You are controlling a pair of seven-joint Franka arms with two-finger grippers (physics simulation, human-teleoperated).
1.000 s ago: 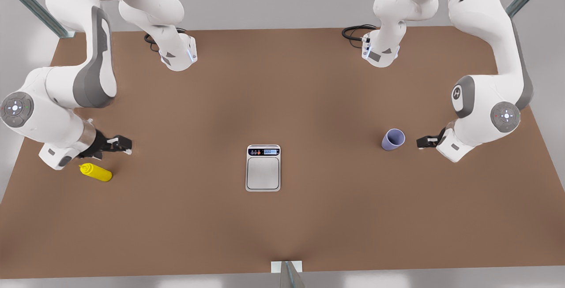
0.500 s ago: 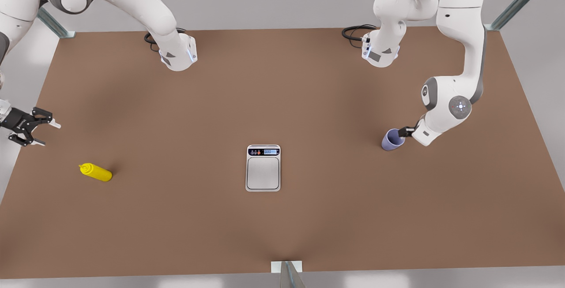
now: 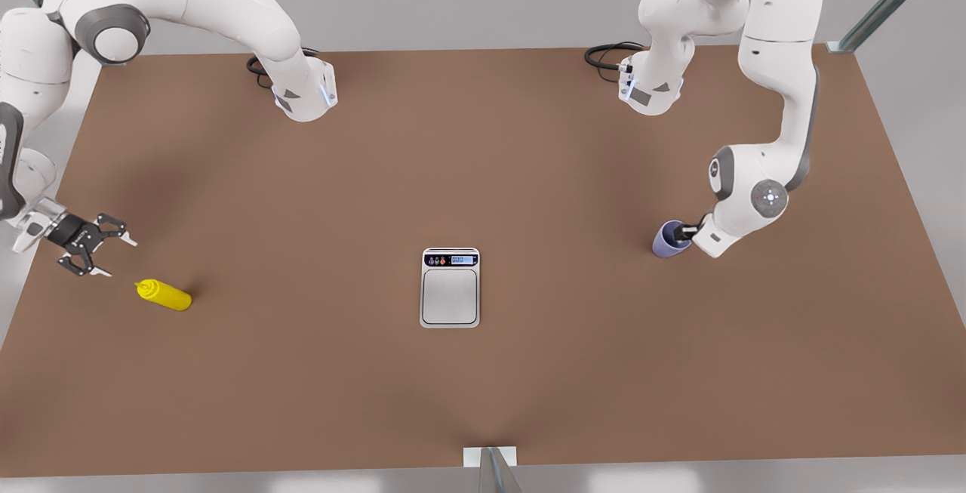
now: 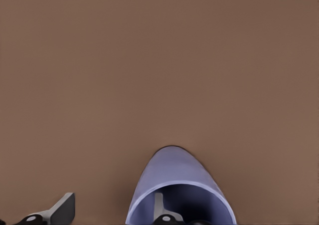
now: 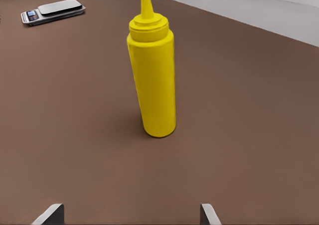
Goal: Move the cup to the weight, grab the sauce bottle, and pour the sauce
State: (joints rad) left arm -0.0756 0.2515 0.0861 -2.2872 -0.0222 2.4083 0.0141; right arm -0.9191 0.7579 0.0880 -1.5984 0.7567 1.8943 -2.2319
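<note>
On a brown bench, the left gripper [image 3: 681,234] reaches into the cup [image 3: 670,240] right of the front view's centre. Its fingers [image 4: 160,212] are spread, one inside the rim and one outside, cut off at the picture's border; contact is unclear. The right gripper [image 3: 113,253] hovers open beside the upright bottle [image 3: 164,294] near the front view's left edge, not touching it. The scale [image 3: 450,288] sits mid-bench, bare.
</note>
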